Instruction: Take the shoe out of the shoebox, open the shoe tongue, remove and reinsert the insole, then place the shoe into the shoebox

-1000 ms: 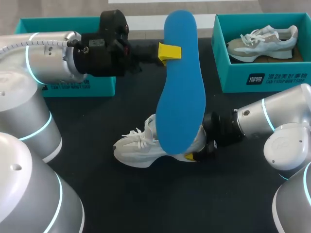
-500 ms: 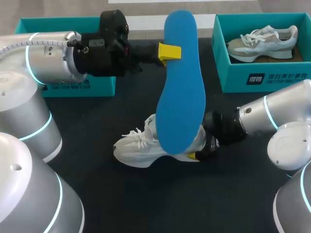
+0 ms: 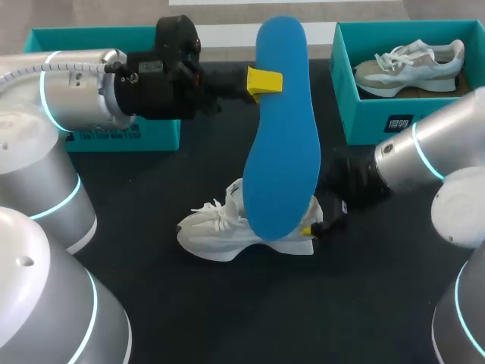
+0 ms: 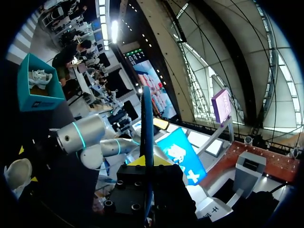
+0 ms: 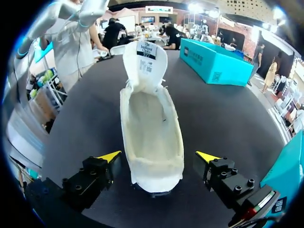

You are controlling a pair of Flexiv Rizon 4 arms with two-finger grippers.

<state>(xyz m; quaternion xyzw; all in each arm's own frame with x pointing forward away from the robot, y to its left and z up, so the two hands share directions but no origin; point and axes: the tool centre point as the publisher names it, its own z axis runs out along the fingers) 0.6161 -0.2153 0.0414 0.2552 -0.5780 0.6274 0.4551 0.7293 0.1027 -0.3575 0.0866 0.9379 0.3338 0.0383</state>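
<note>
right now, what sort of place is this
Likely a shoe-handling demo bench: a teal shoebox holding a sneaker, a white shoe on the black table, a blue insole in the left tool.

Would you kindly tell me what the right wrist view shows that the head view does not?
Only the right wrist view: the inside of the white shoe, with no insole in it, its tongue standing up, and the right end effector open, one finger either side of the heel without touching.
Only the head view: the blue insole held above the shoe by the left end effector, and a second shoe in the right shoebox.
Both: the white shoe lying on the black table.
</note>
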